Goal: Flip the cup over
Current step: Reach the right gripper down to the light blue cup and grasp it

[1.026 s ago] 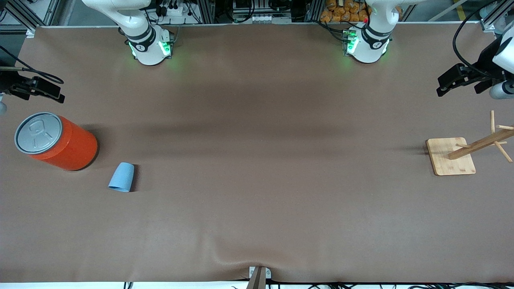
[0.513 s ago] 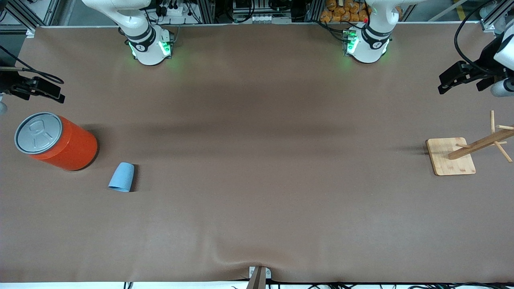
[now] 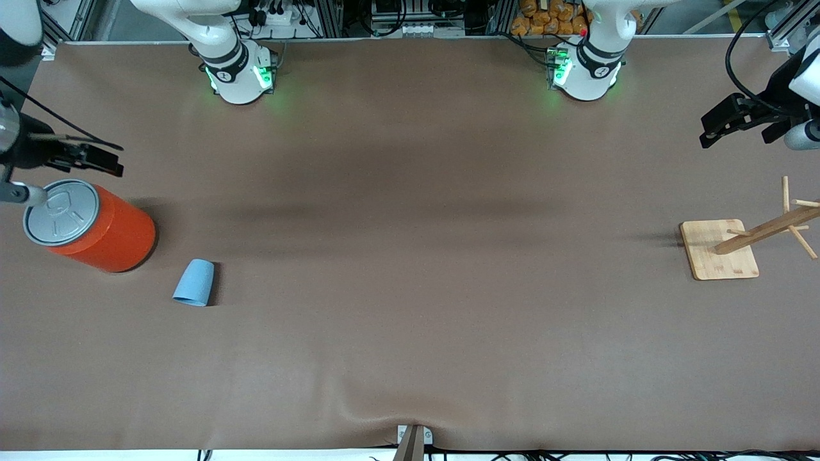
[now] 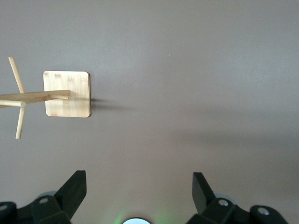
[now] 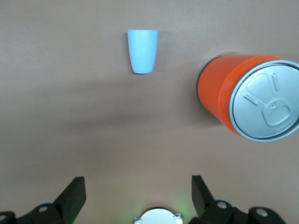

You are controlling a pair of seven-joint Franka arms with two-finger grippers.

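The small light-blue cup (image 3: 194, 282) seems to lie on its side on the brown table, wide end toward the front camera, its inside hidden. It sits beside the orange can, nearer the front camera. It also shows in the right wrist view (image 5: 142, 50). My right gripper (image 3: 96, 160) hangs open and empty over the table at the right arm's end, just past the can's lid, well apart from the cup; in the right wrist view (image 5: 138, 196) its jaws stand wide. My left gripper (image 3: 724, 125) is open and empty over the left arm's end (image 4: 138, 193).
A large orange can (image 3: 96, 227) with a grey pull-tab lid stands close to the cup, and shows in the right wrist view (image 5: 243, 98). A wooden peg rack on a square base (image 3: 721, 250) stands at the left arm's end, seen in the left wrist view (image 4: 67, 93).
My right gripper has moved inward over the table toward the can. The left gripper has barely shifted. The cup and can have not moved.
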